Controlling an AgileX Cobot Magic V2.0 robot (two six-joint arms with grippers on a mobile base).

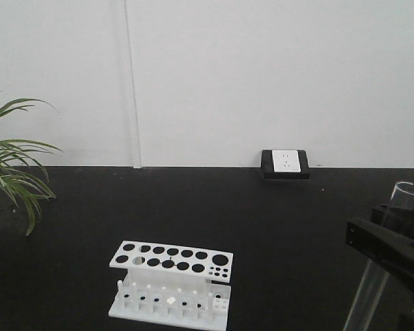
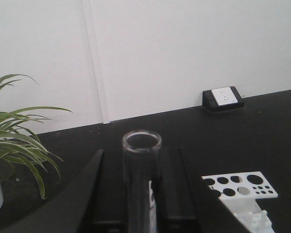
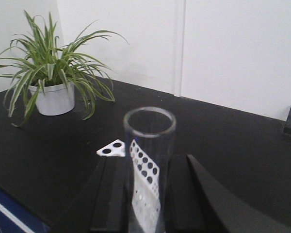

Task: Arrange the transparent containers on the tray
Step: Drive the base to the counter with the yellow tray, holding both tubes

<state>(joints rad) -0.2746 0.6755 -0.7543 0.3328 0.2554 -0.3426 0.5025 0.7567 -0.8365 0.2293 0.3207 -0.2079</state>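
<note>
Each wrist view shows a clear glass test tube standing upright between black fingers. My left gripper (image 2: 141,167) is shut on one transparent container (image 2: 141,141), whose round rim rises above the fingertips. My right gripper (image 3: 148,170) is shut on another transparent container (image 3: 149,127). In the front view the right gripper (image 1: 392,241) sits at the far right edge, with its tube's rim (image 1: 406,192) above it and the tube's lower part below. The left gripper is outside the front view. The tray is out of view.
A white holed tube rack (image 1: 171,281) stands on the black table (image 1: 262,221) at front centre; it also shows as the rack (image 2: 240,187) and the rack (image 3: 111,148). A potted plant (image 3: 53,82) is at the table's left. A wall socket (image 1: 285,163) sits at the back.
</note>
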